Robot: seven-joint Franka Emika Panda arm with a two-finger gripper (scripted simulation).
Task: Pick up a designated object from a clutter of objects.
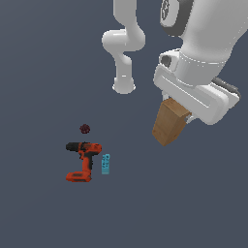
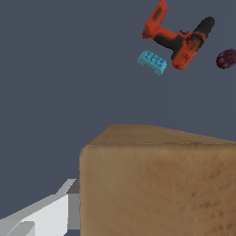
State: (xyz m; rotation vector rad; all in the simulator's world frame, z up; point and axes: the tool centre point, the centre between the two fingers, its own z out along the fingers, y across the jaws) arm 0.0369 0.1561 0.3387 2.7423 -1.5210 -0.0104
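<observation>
1. Our tool (image 1: 180, 110) is clamped on the wooden block (image 1: 169, 123), which hangs tilted, apparently clear of the tabletop (image 1: 43, 72).
2. At the block's eight o'clock, well apart, lie the cyan bar (image 1: 105, 164), the drill (image 1: 83, 160) and the dark red ball (image 1: 85, 129).
3. We judge the pick essentially done; only holding steady remains.

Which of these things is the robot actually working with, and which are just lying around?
Part of the job:
- tan-brown rectangular wooden block, gripped and lifted
- gripper, shut on the block

Just lying about:
- orange-and-black power drill
- small cyan bar, beside the drill
- tiny dark red ball
</observation>
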